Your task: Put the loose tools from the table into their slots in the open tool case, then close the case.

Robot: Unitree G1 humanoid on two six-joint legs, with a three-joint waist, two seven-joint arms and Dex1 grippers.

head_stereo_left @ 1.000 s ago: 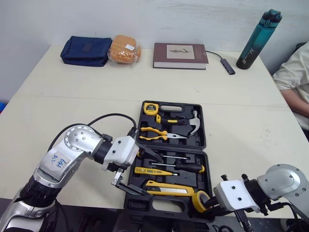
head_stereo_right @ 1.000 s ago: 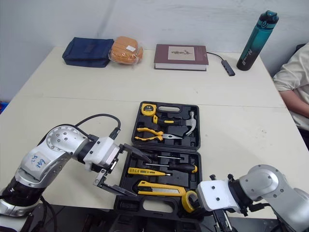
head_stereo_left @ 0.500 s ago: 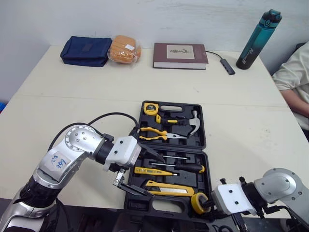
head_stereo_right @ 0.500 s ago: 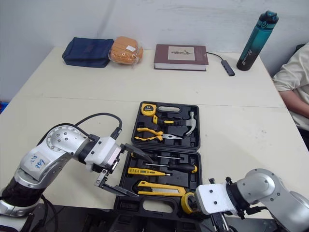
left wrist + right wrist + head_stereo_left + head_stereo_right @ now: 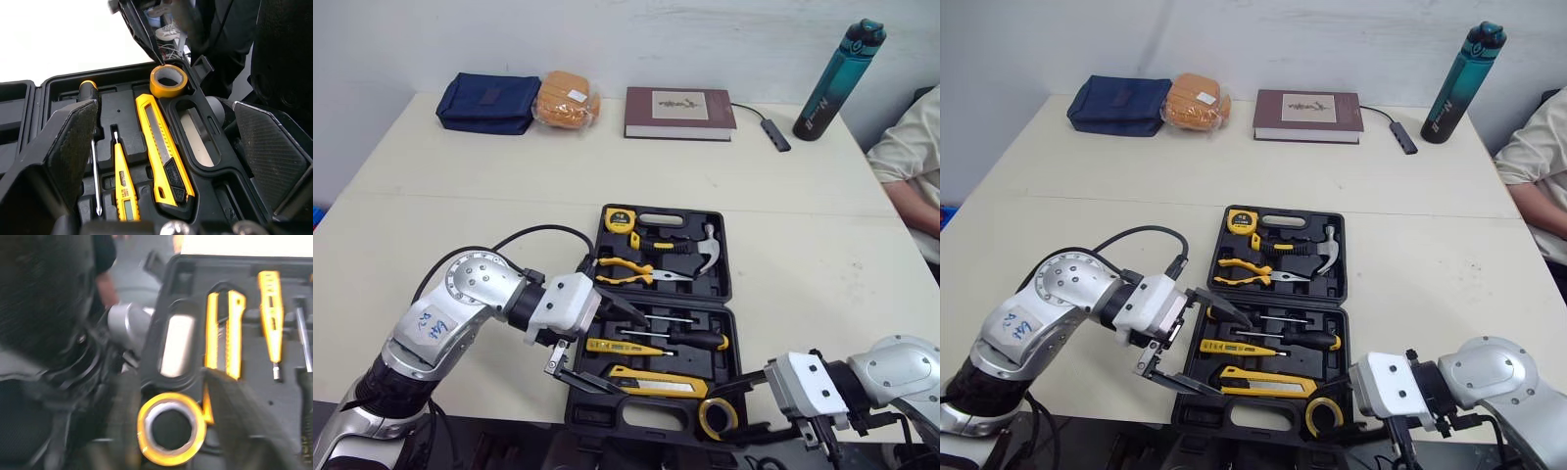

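The black tool case lies open near the table's front edge, holding a hammer, pliers, a tape measure, screwdrivers and a yellow utility knife. A yellow tape roll lies flat in the case's front right corner. My right gripper is open just right of the roll, one finger on each side of it in the right wrist view, roll. My left gripper is open over the case's front left part, above the knife, holding nothing.
At the table's back are a blue pouch, a wrapped bun, a brown book, a small hub with cable and a teal bottle. A person's arm rests at the right edge.
My right gripper has opened and drawn back to the right, leaving the tape roll in the case's front right corner. The left gripper has barely moved.
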